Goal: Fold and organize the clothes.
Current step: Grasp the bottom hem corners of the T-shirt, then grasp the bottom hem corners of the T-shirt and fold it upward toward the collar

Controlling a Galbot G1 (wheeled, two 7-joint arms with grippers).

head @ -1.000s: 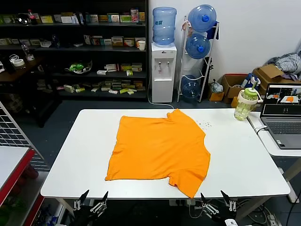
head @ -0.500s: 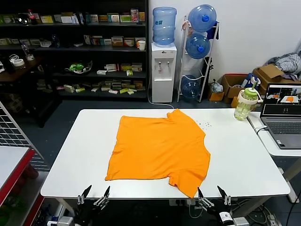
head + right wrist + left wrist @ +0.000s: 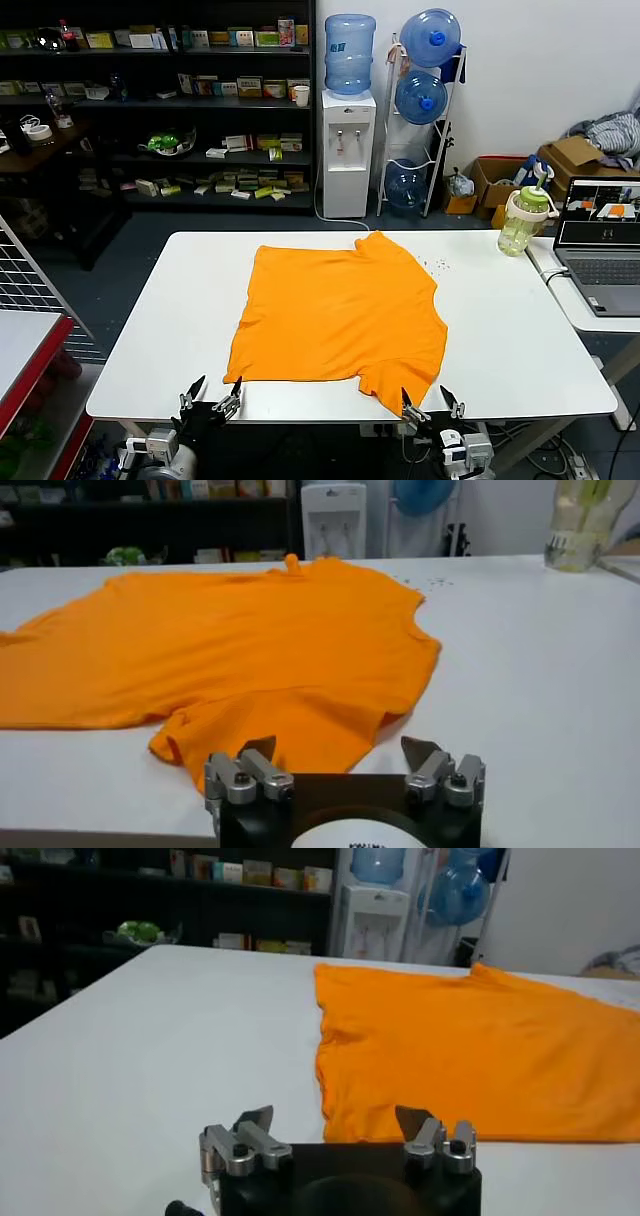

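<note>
The orange T-shirt (image 3: 340,312) lies spread flat on the white table (image 3: 160,330), plain side up, no lettering showing. It also shows in the left wrist view (image 3: 470,1048) and in the right wrist view (image 3: 230,650). My left gripper (image 3: 212,398) is open and empty at the table's near edge, just short of the shirt's near left corner; it shows in its wrist view (image 3: 335,1126). My right gripper (image 3: 430,404) is open and empty at the near edge by the shirt's near right sleeve; it shows in its wrist view (image 3: 340,755).
A green bottle (image 3: 522,222) stands on the white table's far right corner, and an open laptop (image 3: 600,245) on a side table to the right. A water cooler (image 3: 346,150) and dark shelves (image 3: 150,110) stand beyond the far edge. A red-edged wire rack (image 3: 25,330) is at the left.
Both grippers have come down and moved forward toward the shirt's near corners. The shirt has not moved.
</note>
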